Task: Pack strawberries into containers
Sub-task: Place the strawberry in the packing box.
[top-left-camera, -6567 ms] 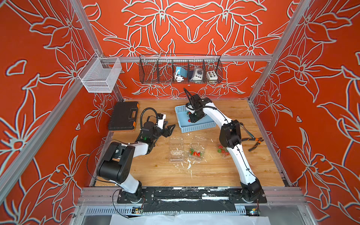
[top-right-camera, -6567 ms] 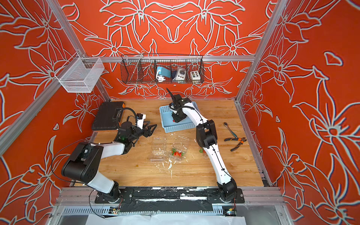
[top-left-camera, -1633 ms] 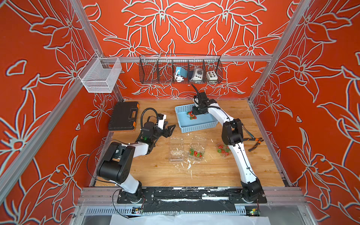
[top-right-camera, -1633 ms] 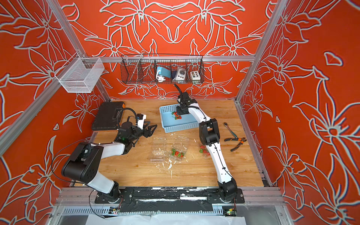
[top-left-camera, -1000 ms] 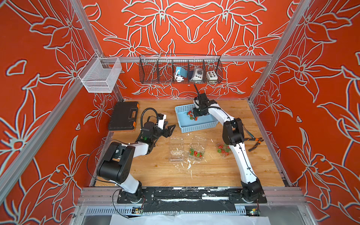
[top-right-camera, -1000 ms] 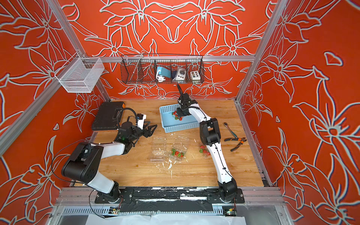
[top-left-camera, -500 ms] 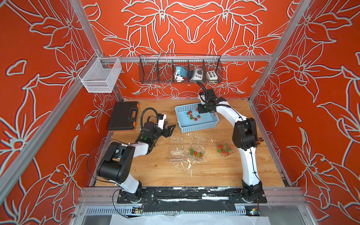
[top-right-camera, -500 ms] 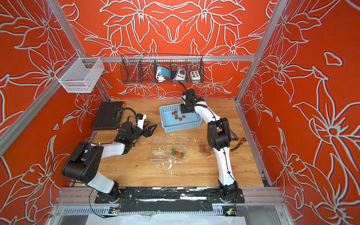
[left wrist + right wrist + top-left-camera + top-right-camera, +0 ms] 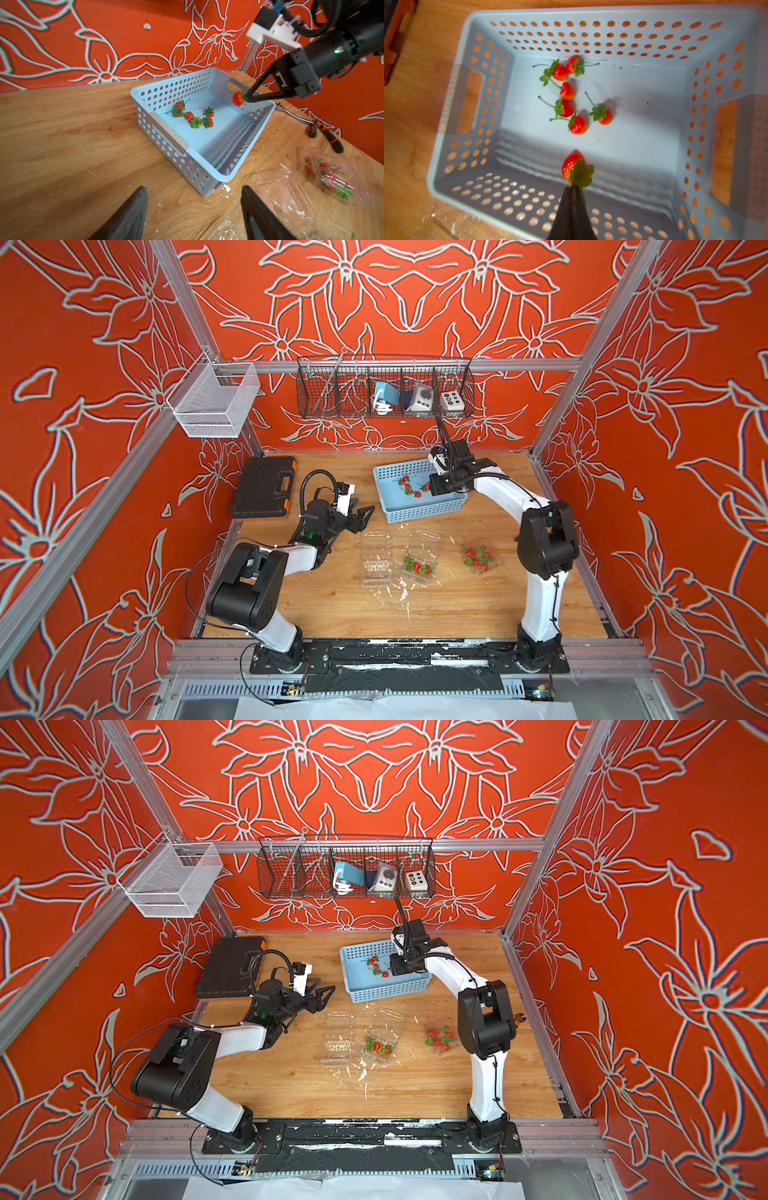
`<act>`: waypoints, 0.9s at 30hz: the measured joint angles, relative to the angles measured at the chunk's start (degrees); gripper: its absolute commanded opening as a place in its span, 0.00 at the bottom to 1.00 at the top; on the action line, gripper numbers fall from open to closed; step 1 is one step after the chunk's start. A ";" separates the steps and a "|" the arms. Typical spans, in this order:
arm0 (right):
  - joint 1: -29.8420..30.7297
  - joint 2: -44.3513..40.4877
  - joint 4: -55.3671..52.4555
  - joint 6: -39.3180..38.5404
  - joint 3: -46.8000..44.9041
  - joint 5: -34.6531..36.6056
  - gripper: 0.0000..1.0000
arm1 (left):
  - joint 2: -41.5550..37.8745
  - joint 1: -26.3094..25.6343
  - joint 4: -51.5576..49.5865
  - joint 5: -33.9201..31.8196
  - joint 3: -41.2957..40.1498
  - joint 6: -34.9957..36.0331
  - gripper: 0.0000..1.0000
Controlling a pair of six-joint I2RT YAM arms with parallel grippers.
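The right gripper (image 9: 574,192) is clamped on a strawberry (image 9: 572,164) by its leafy cap, over the basket (image 9: 419,512) at upper centre in both top views. Six berries (image 9: 566,104) lie loose inside. Below it, the right container (image 9: 478,560) and middle container (image 9: 417,566) hold berries; the left container (image 9: 376,560) looks empty. The left gripper (image 9: 361,519), jaws apart, holds nothing. Over half packed, I judge.

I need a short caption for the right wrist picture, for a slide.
The right gripper, shut, holds one strawberry by its green cap over six other strawberries in the light-blue basket.
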 measured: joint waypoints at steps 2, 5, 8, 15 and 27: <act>1.40 -4.83 0.63 -0.22 -4.48 -0.39 0.00 | -1.29 -0.48 0.00 -0.35 -0.59 0.02 0.70; 4.55 -11.23 1.68 -0.33 -11.04 -0.74 0.00 | -3.65 -1.36 0.07 -0.81 -1.38 0.07 0.70; 8.28 -16.94 1.88 -0.28 -17.68 -0.76 0.00 | -4.59 -2.01 0.13 -1.14 -1.86 -0.02 0.70; 15.98 -28.72 1.44 1.42 -30.51 -0.42 0.00 | -7.69 -3.50 -0.55 -2.99 -3.82 -0.59 0.70; 24.55 -33.18 2.32 6.84 -43.85 2.47 0.00 | -11.26 -9.66 -2.82 -5.73 -3.58 -1.09 0.70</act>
